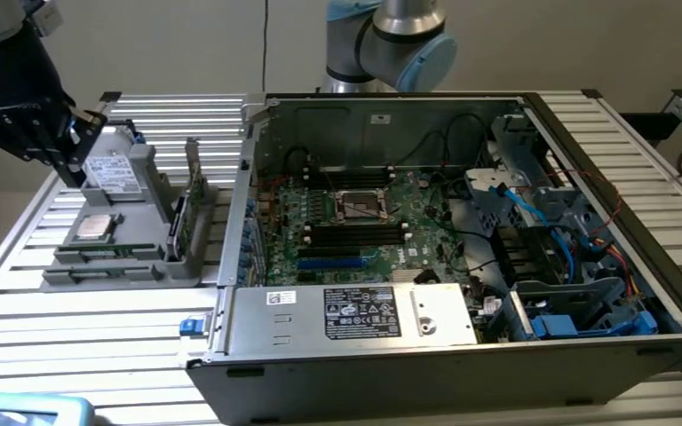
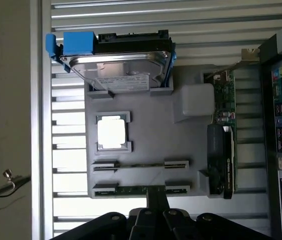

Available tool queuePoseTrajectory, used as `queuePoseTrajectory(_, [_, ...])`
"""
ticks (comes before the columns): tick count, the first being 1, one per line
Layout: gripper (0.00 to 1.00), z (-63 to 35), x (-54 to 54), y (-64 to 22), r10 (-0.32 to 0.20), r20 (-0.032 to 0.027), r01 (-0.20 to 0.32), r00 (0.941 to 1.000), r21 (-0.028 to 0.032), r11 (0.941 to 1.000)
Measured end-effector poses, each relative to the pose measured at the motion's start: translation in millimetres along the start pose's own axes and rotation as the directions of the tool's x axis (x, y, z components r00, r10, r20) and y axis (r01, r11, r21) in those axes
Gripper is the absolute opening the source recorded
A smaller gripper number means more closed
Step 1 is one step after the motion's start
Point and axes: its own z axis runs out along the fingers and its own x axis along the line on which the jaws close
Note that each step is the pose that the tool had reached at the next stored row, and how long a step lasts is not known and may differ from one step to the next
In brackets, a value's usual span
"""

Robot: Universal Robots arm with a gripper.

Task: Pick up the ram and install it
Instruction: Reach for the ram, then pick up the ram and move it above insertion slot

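**A:** Nearest entry?

**B:** Slatted metal worktop [image 1: 33, 328]. On it stands one open computer case [image 1: 436, 382]. A grey power box [image 1: 353, 311] with a label sits along the case's near edge. The green main board [image 1: 353, 222] lies on the case floor behind it.

**A:** Next, at the exterior view's left?

**B:** One grey tray [image 2: 150, 125], on the worktop just beside the case. The groove at its near end holds the ram stick [image 2: 133, 190], green, seated on edge. Further along lies a square chip [image 2: 112, 132]. A metal drive [image 2: 121, 70] with a blue clip sits at the far end. A green card [image 2: 223, 150] stands on edge along the side toward the case.

**A:** The claw?

**B:** One black claw [image 2: 156, 200], fingers pressed together, pinching nothing. It hangs above the tray's near end, apart from the ram stick.

**A:** Farthest?

**B:** The arm's grey-and-blue joint [image 1: 400, 44], behind the case.
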Motion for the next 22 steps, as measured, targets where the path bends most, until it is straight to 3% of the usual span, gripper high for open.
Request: queuePoseTrajectory(22, [0.11,6.7,-0.2,-0.4,0.000,0.0000,0.000,1.0000,0.0000,1.0000])
